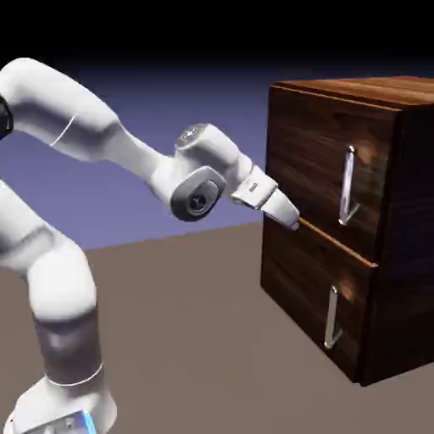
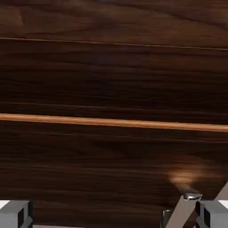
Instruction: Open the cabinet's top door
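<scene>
The cabinet (image 1: 398, 229) is a dark wood-grain box at the exterior view's right. Its top door (image 1: 318, 161) is the upper front panel and lies flush, with a long silver bar handle (image 1: 347, 186). My gripper (image 1: 291, 220) points at the front's left part, level with the seam between the two panels and well left of that handle. In the hand view wood fills the picture, crossed by the orange seam (image 2: 111, 122). My gripper (image 2: 113, 216) is open, its fingertips (image 2: 15, 213) wide apart with nothing between them. A silver handle end (image 2: 190, 197) shows near the right tip; I cannot tell which handle.
The lower panel (image 1: 305, 288) carries a shorter silver handle (image 1: 332, 318). The cabinet stands on the brown ground (image 1: 195, 339). My arm's white links rise from the exterior view's lower left.
</scene>
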`<state>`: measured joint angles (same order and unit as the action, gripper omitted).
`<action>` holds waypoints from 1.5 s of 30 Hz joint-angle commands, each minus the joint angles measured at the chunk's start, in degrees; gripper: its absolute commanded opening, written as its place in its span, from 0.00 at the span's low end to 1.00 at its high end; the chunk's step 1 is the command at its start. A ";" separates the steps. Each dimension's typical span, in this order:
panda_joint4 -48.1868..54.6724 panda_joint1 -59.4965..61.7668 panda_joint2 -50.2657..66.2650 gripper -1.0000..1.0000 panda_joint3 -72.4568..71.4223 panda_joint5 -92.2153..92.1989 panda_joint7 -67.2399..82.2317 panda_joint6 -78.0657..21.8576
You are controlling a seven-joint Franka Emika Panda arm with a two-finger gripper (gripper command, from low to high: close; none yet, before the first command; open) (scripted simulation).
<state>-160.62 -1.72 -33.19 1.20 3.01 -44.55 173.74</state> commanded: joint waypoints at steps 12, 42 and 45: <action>3.77 -10.32 -5.28 1.00 11.91 29.90 -20.79 -2.62; 13.19 -36.11 -18.48 1.00 41.67 104.66 -72.76 -9.15; 14.14 -38.69 -19.80 1.00 44.65 112.13 -77.96 -9.81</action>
<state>-146.49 -40.41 -52.99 45.84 115.13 -122.50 163.94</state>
